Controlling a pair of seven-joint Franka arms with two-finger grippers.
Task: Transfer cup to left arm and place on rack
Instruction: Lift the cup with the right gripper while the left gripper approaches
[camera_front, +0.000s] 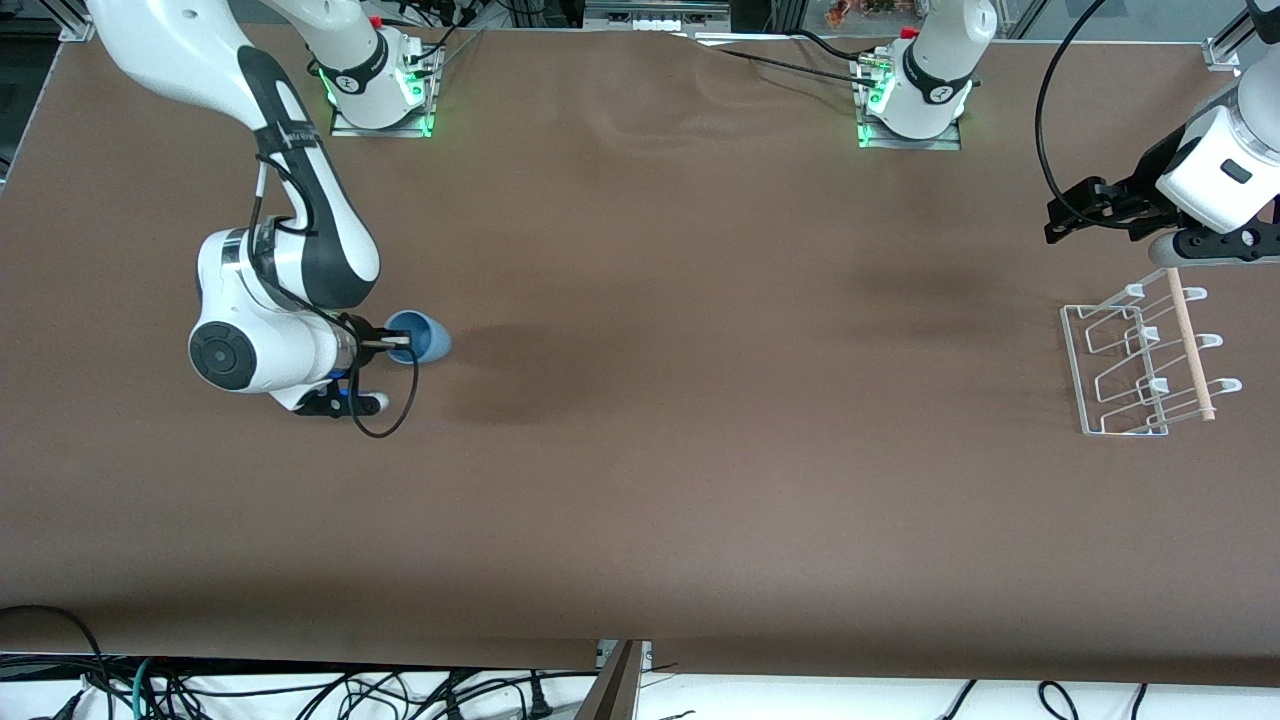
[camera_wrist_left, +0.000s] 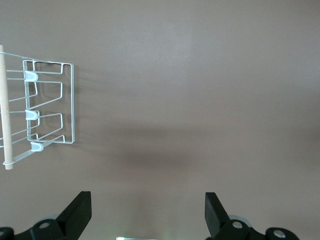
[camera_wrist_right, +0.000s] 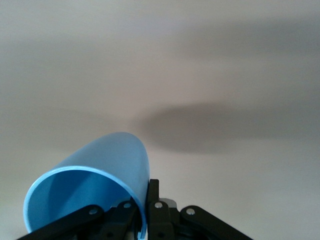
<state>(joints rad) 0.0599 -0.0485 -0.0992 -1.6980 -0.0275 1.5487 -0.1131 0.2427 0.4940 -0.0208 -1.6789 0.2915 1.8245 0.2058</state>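
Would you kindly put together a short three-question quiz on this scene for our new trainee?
1. True or false: the right hand grips the cup by its rim.
2. Multiple choice: the left hand is A) shut on the cup, B) open with nothing in it, near the rack, C) resting on the rack's wooden dowel.
3. Fill in: the rack stands toward the ____ arm's end of the table.

Key
1. True: one finger is inside the rim and one outside, as the right wrist view shows.
2. B
3. left
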